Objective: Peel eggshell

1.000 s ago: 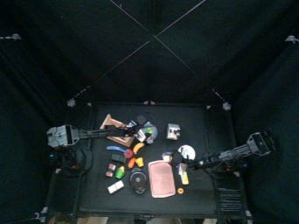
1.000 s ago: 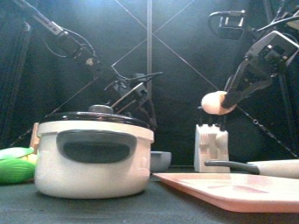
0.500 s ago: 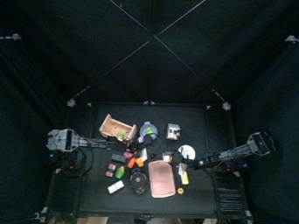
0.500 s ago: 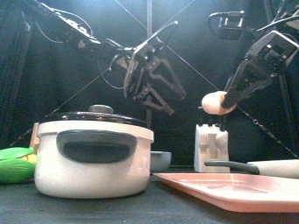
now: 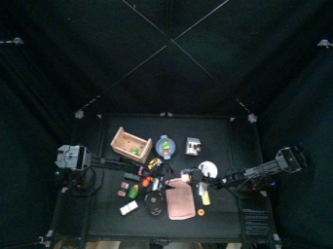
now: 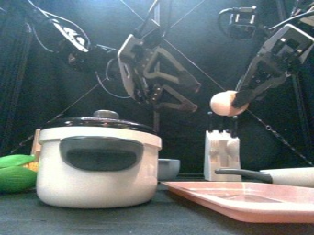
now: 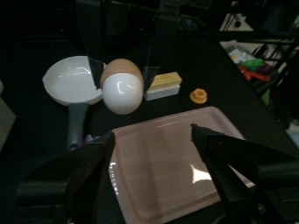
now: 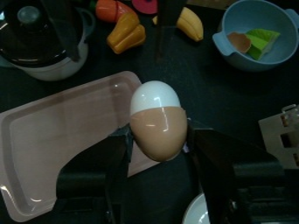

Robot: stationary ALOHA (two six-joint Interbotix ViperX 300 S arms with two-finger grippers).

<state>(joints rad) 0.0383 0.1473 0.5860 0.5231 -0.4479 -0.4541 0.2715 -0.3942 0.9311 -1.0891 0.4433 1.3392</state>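
The egg (image 8: 159,121) hangs in the air between the jaws of my right gripper (image 8: 162,144), which is shut on it. Its lower part is bare white and its upper part still wears brown eggshell (image 8: 159,138). In the front view the egg (image 6: 222,103) is held high at the right, above the white rack. My left gripper (image 6: 147,90) hovers open a little to the egg's left, holding nothing. In the left wrist view the egg (image 7: 121,85) lies just beyond its spread jaws and over the pink tray (image 7: 176,171).
A white pot with a black lid (image 6: 98,161) stands at the front left. The pink tray (image 6: 245,195) lies at the front right with a white rack (image 6: 221,151) behind it. A blue bowl (image 8: 254,44) holds shell bits. Beside the egg is a white saucepan (image 7: 73,80).
My left arm has swung away from the wooden box at the back and come forward and up, close to the egg. The right gripper has kept the egg still.
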